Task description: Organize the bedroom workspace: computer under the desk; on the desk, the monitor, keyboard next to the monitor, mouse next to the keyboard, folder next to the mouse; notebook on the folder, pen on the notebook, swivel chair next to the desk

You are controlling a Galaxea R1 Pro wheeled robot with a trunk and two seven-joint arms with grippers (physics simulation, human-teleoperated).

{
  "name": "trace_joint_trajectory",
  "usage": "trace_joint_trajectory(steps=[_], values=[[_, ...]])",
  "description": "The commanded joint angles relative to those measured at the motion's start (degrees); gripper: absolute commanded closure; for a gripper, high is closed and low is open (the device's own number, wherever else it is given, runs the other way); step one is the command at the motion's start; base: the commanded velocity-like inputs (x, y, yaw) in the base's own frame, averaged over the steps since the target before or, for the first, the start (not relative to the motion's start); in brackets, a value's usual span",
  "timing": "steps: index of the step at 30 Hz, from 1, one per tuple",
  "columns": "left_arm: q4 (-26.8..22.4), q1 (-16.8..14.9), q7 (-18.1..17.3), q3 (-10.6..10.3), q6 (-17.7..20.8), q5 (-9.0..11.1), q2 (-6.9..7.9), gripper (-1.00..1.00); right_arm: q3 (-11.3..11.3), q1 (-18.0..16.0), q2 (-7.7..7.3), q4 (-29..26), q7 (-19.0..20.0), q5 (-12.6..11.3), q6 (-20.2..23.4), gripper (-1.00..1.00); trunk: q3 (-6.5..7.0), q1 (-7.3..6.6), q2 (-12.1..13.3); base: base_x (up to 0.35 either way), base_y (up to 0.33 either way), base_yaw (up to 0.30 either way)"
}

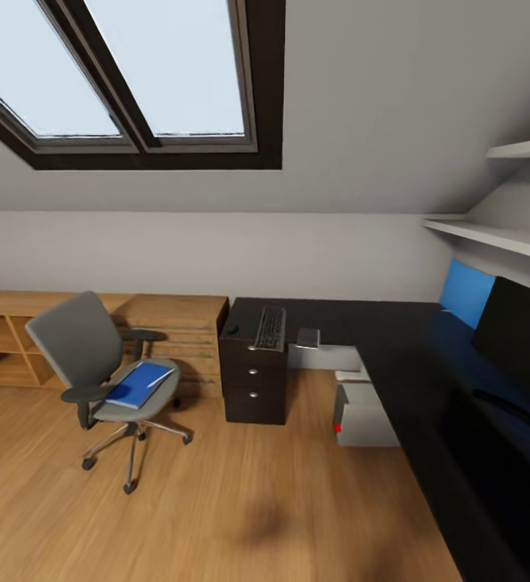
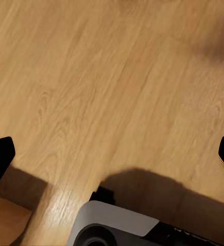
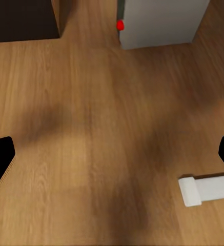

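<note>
Monitor cut off at frame edge — computer half-hidden under desk.

Attic room of a home, fitted as a study corner. Evidence: sloped grey ceiling with a dark-framed skylight; light-wood plank floor; long black L-shaped desk with three silver-knobbed drawers; grey padded swivel chair on a chrome five-spoke base; low light-wood cabinet along the wall; white wall shelves; boxy light-grey computer tower under the desk; wide black flat monitor, partly cut off at the edge, apparently standing on the desk.
</note>
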Motion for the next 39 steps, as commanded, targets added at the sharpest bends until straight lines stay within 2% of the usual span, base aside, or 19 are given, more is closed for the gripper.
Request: trace_joint_trajectory(steps=[1, 11, 12, 13, 18, 35, 39], values=[[-0.03, -0.05, 0.37, -0.49, -0.25, 0.58, 0.06, -1.0, 0.5, -0.06, -0.03, 0.03, -0.26, -0.58, -0.23, -1.0, -0.11, 0.06, -0.09, 0.332, 0.089, 0.0], [-0.03, -0.05, 0.37, -0.42, -0.56, 0.58, -0.02, -1.0, 0.53, -0.06, -0.07, 0.0, -0.26, -0.55, -0.81, -1.0, -0.11, 0.06, -0.09, 0.332, 0.083, 0.0], [-0.03, -0.05, 0.36, -0.41, -0.74, 0.58, -0.02, -1.0, 0.52, -0.06, -0.09, 0.0, -0.26, -0.56, -1.57, -1.0, -0.11, 0.06, -0.09, 0.332, 0.083, 0.0], [-0.03, -0.03, 0.35, -0.4, -1.09, 0.58, 0.04, -1.0, 0.4, -0.06, -0.15, 0.07, -0.25, -0.58, -5.16, -1.0, -0.11, 0.06, -0.09, 0.332, 0.099, 0.0], [-0.03, 0.0, 0.31, -0.46, -1.29, 0.58, -0.01, -1.0, 0.45, -0.06, -0.15, 0.77, -0.2, -0.58, -7.75, -1.0, -0.11, 0.06, -0.09, 0.332, 0.117, 0.0], [-0.03, -0.04, 0.29, -0.52, -1.44, 0.58, -0.02, -1.0, 0.45, -0.06, -0.2, 1.03, -0.17, -0.58, -8.23, -1.0, -0.11, 0.06, -0.09, 0.334, 0.072, 0.0], [-0.03, -0.04, 0.29, -1.27, -1.44, 0.58, -0.02, -1.0, 0.39, -0.06, -0.16, 1.04, -0.24, -0.65, -8.24, -1.0, -0.11, 0.06, -0.09, 0.338, 0.003, 0.0]])
